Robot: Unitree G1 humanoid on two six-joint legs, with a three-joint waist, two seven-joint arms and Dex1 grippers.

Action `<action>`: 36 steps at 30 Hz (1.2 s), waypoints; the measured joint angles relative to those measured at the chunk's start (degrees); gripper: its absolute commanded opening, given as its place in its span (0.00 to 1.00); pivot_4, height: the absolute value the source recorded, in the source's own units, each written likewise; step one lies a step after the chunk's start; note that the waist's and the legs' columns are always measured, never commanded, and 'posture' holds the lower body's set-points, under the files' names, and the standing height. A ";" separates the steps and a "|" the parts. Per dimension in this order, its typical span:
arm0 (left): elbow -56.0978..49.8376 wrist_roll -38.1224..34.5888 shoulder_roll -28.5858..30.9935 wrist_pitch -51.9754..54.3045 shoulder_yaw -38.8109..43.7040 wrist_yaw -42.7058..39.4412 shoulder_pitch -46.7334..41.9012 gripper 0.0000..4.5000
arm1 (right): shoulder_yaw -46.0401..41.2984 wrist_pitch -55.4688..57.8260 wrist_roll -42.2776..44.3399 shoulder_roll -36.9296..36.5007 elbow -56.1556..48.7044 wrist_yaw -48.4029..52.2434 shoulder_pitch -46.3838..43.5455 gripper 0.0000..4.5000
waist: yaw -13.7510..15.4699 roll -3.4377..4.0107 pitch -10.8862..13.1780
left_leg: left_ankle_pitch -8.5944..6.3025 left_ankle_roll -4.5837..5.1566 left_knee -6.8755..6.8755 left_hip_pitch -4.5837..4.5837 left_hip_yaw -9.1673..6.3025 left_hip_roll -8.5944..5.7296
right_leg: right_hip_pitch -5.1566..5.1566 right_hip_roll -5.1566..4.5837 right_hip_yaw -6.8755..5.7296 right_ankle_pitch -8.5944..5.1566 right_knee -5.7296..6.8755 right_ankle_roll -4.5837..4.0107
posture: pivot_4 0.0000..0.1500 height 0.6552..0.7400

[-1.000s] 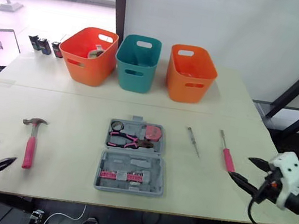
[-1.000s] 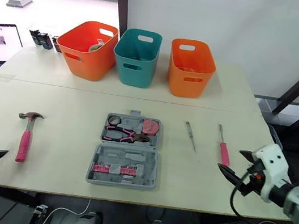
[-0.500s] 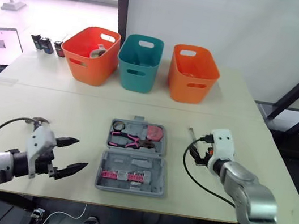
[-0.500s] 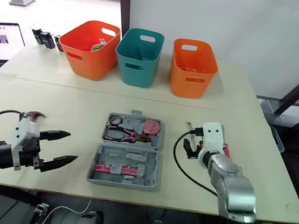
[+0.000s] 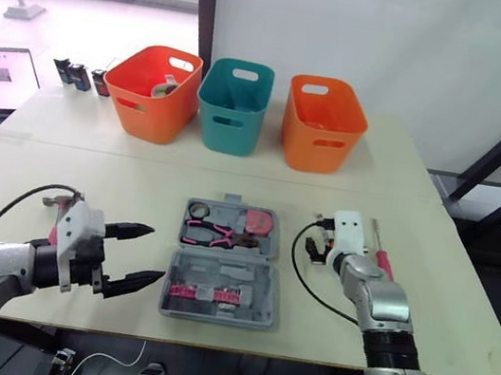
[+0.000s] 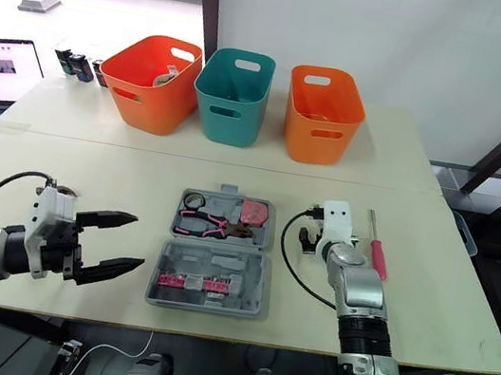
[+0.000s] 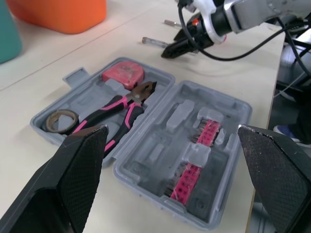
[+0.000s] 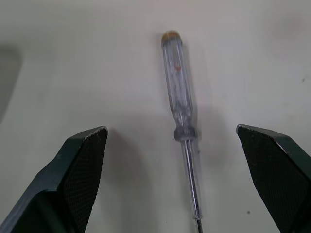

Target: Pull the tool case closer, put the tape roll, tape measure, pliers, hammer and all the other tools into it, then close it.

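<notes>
- The grey plastic tool case [image 5: 224,262] lies open and flat at the middle of the pale counter [image 5: 137,178], near its front edge. We judge it close enough for both arms to load.
- Its far half already holds the brown tape roll [image 5: 197,209], the pink tape measure [image 5: 257,221] and the pink-handled pliers [image 5: 214,232], each in its moulded recess. A row of pink bits [image 5: 204,293] sits in the near half.
- Our left end effector [image 5: 159,253] hovers just beside the case's left edge. Its fingers are spread wide and hold nothing. It is pointed at the case, probably to steady or shift it.
- Our right end effector [image 8: 167,131] hangs low over the clear-handled slim screwdriver [image 8: 179,87], which lies on the counter just right of the case. The fingers are wide apart with nothing between them, one on either side of the shaft. We read this as lining up a pinch across the tool.
- The pink-handled screwdriver [image 5: 382,258] lies further right, apart from the first, and is untouched.
- The thin, round handle may roll when squeezed, so the closing needs to be centred.
</notes>
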 measured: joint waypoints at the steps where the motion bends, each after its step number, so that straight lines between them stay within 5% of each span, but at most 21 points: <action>1: -0.37 -0.06 0.12 0.08 0.00 0.08 0.00 0.99 | -0.22 -0.13 0.08 -0.02 0.59 0.17 -0.27 0.99 | -0.01 0.00 0.00 | 0.01 0.01 0.01 0.01 -0.01 0.00 | 0.00 0.00 0.00 0.00 0.00 -0.01 | 1.00 1.00; 4: -1.13 -0.12 0.35 0.54 0.04 0.22 0.13 1.00 | -1.17 -0.35 0.72 -0.01 1.53 1.03 -0.47 0.81 | 0.01 0.00 0.00 | 0.01 0.01 0.08 0.05 -0.01 0.00 | 0.08 0.00 0.00 0.00 0.00 -0.02 | 1.00 1.00; 10: -1.72 -0.17 0.35 0.77 0.05 0.93 1.18 1.00 | -1.91 -1.38 1.22 0.00 3.67 1.80 -1.51 0.14 | 0.06 0.00 0.00 | 0.01 0.01 0.11 0.05 -0.01 0.00 | 0.10 0.00 0.01 0.01 0.00 -0.03 | 1.00 1.00; 12: -1.91 -0.27 0.34 0.80 0.04 1.05 1.18 1.00 | -1.92 -1.65 1.19 -0.02 3.75 1.85 -1.52 0.02 | 0.03 0.00 0.00 | 0.01 0.01 0.11 0.05 -0.01 0.00 | 0.10 0.00 0.01 0.01 0.00 -0.03 | 1.00 1.00; 19: -0.83 0.69 0.21 1.82 -1.55 2.52 -1.51 1.00 | -1.72 -2.37 1.06 -0.51 2.07 3.29 -0.35 0.02 | 0.12 0.04 0.02 | 0.01 0.01 0.11 0.05 -0.01 0.00 | 0.09 0.00 0.01 0.01 0.00 -0.02 | 1.00 1.00; 23: 2.74 1.31 -3.51 -4.25 -1.84 1.09 -3.42 1.00 | 0.72 -0.81 1.92 -2.69 -9.56 7.75 3.19 0.02 | -0.02 0.13 0.09 | 0.01 0.01 0.08 -0.08 -0.01 0.00 | -0.04 0.01 0.01 0.00 0.00 0.01 | 1.00 1.00; 28: 4.21 -0.75 -0.48 -4.60 -0.53 -5.15 -2.96 1.00 | 3.51 4.28 5.02 -7.59 -26.28 14.66 3.64 0.02 | -0.45 0.16 0.11 | 0.01 0.01 0.01 -0.06 -0.05 0.01 | -0.06 0.03 0.00 -0.03 0.02 0.00 | 1.00 1.00; 36: 17.72 -1.15 3.34 -13.49 1.90 -20.68 -2.23 1.00 | 22.86 21.62 15.50 -19.13 -44.65 31.45 -5.33 0.02 | -1.21 0.18 0.17 | 0.01 0.00 0.09 -0.08 -0.06 0.03 | -0.11 -0.01 -0.01 0.00 -0.02 -0.10 | 1.00 1.00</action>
